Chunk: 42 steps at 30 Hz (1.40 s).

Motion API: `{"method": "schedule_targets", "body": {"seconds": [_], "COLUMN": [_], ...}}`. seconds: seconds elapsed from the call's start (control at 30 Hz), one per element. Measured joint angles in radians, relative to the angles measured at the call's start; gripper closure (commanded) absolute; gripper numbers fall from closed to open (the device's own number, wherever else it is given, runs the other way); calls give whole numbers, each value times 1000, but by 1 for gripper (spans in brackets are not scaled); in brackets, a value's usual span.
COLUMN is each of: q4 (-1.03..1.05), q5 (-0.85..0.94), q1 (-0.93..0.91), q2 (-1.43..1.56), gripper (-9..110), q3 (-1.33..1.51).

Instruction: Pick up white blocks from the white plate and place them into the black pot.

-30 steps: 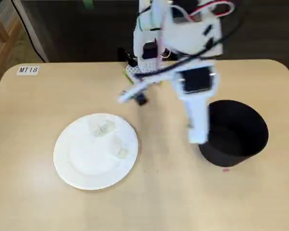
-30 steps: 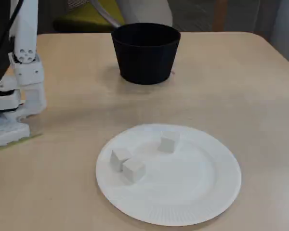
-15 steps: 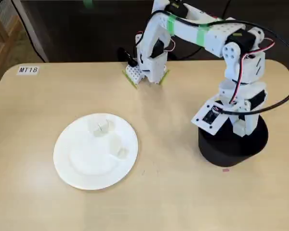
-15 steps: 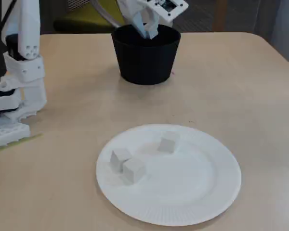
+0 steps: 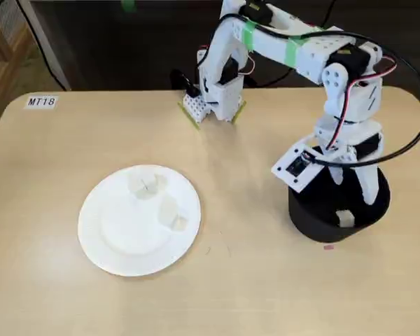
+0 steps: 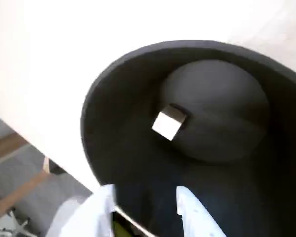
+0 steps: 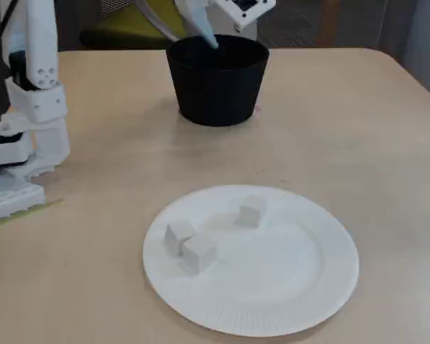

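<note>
The black pot (image 5: 313, 224) stands at the right of a fixed view, with one white block (image 5: 346, 218) lying inside it. My gripper (image 5: 351, 186) hangs over the pot's mouth, open and holding nothing. In the wrist view the same block (image 6: 167, 123) rests on the pot's floor (image 6: 217, 108), clear of my gripper (image 6: 146, 193). The white plate (image 5: 119, 241) lies to the left with three white blocks (image 5: 171, 213) on it. In another fixed view the plate (image 7: 272, 290) is near, the blocks (image 7: 198, 252) sit on its left half, and a fingertip (image 7: 206, 36) hovers above the pot (image 7: 215, 89).
The arm's base (image 5: 213, 105) is fixed at the table's far edge, and shows at the left (image 7: 18, 165) of another fixed view. A small label (image 5: 40, 101) sits in the far left corner. Light wooden tabletop (image 5: 252, 280) lies between plate and pot.
The arm came down over the pot. The jaws have opened and the white block has dropped into the pot.
</note>
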State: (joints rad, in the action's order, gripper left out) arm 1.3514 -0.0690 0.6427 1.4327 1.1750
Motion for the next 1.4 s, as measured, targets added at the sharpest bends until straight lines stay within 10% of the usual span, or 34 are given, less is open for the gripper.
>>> {"method": "schedule_targets", "body": {"seconds": [0.8, 1.4], "q4": [199, 55], "q5": [98, -115], "q1": [-893, -819], "q2": [387, 207], "gripper": [104, 72], "q3": [357, 480]}}
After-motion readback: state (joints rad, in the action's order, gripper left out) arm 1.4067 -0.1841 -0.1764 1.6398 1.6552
